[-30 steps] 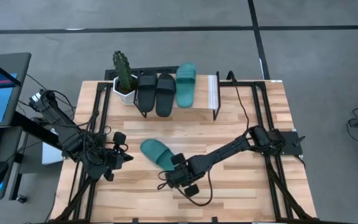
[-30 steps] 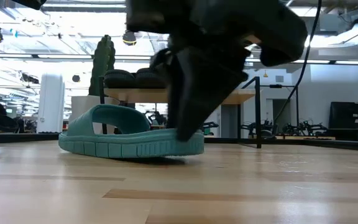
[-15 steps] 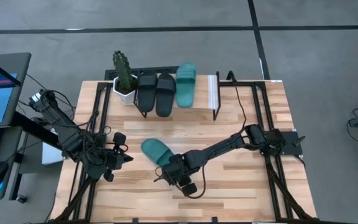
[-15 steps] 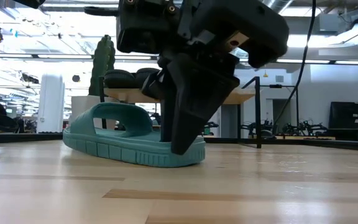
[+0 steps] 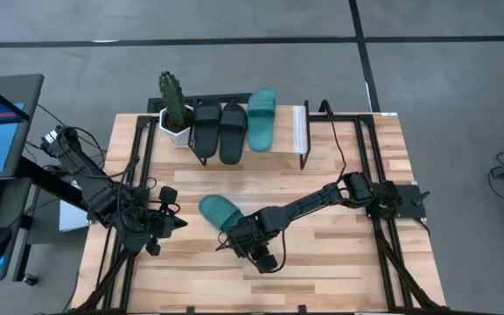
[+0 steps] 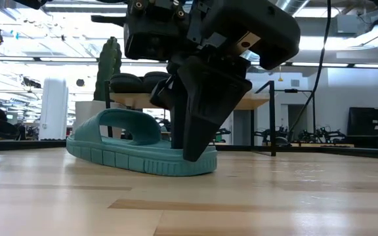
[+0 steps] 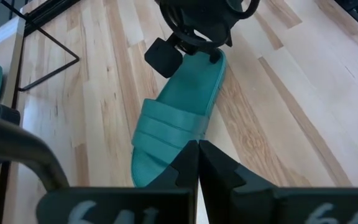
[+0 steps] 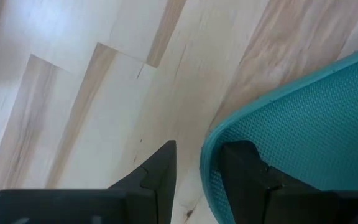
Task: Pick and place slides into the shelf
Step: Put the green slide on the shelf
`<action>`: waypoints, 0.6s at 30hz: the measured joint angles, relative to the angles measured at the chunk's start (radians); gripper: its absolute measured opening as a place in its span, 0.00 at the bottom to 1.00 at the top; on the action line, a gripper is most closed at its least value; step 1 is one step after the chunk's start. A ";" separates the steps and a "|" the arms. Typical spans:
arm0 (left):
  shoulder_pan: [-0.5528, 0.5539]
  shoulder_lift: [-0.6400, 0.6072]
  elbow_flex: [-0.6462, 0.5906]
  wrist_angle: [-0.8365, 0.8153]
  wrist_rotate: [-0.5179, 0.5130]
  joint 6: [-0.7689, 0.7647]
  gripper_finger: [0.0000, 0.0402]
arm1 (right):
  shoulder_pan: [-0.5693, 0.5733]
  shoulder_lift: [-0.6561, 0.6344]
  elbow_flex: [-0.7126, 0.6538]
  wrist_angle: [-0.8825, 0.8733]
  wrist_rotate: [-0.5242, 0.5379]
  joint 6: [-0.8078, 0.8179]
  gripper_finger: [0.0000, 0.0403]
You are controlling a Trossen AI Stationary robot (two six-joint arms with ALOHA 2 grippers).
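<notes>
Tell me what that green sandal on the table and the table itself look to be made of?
The teal sandal looks like soft moulded rubber or foam: matte, one piece, with ribbed grooves along the sole's edge and a finely dotted footbed. The right claw's open fingers straddle its rim. The table looks like wood, light planks joined in strips with visible grain and a smooth, faintly glossy finish; a laminate cannot be ruled out.

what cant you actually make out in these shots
- Low view: the right gripper blocks the heel of the loose teal-green rubber slide and most of the low black-framed shelf.
- Right wrist view: only the slide's rim and part of its footbed show; the rest is cut off by the edge.
- High view: the potted cactus hides the shelf's left end.
</notes>
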 joint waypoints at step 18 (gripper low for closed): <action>0.000 0.000 0.000 0.000 0.025 -0.029 0.00 | 0.027 0.002 0.000 -0.005 0.313 0.007 0.28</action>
